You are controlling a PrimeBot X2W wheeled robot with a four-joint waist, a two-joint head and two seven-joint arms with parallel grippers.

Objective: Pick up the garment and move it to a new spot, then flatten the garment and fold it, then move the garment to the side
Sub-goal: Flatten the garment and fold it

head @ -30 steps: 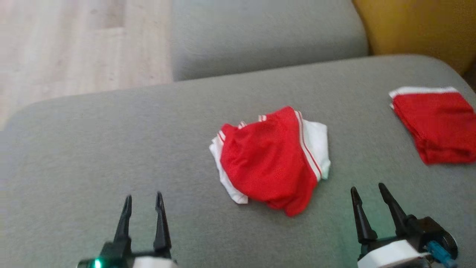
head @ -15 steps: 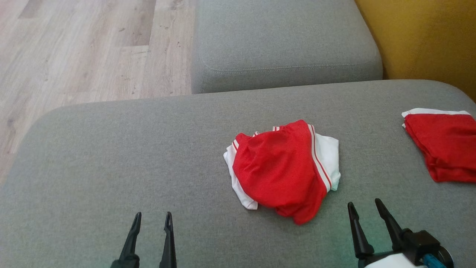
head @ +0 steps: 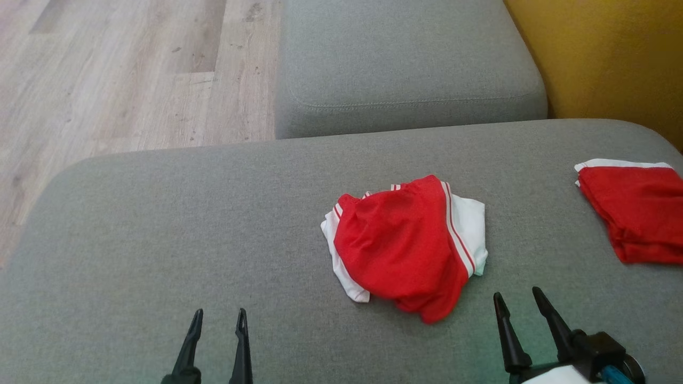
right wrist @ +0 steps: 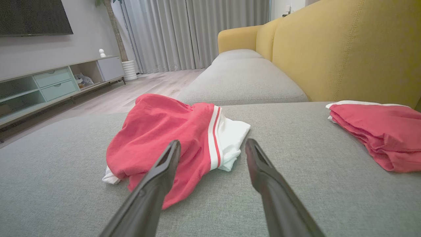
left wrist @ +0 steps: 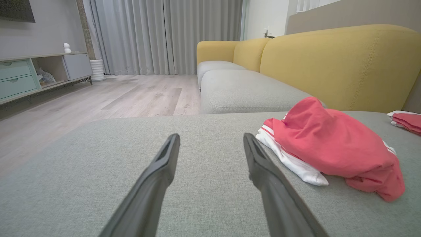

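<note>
On the grey seat (head: 160, 224) lies the garment (head: 400, 250) — left gripper (head: 220, 312), right gripper (head: 516, 292), jaws apart.

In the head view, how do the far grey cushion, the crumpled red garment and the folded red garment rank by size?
1. far grey cushion
2. crumpled red garment
3. folded red garment, though the picture edge cuts it

Grey fabric seat cushions (head: 160, 224) adjoin a mustard-yellow upholstered backrest (left wrist: 332, 65). Pale wood-plank flooring (head: 128, 74) reaches grey pleated curtains (left wrist: 164, 33) and a low mint-drawered cabinet (right wrist: 56, 84).
</note>
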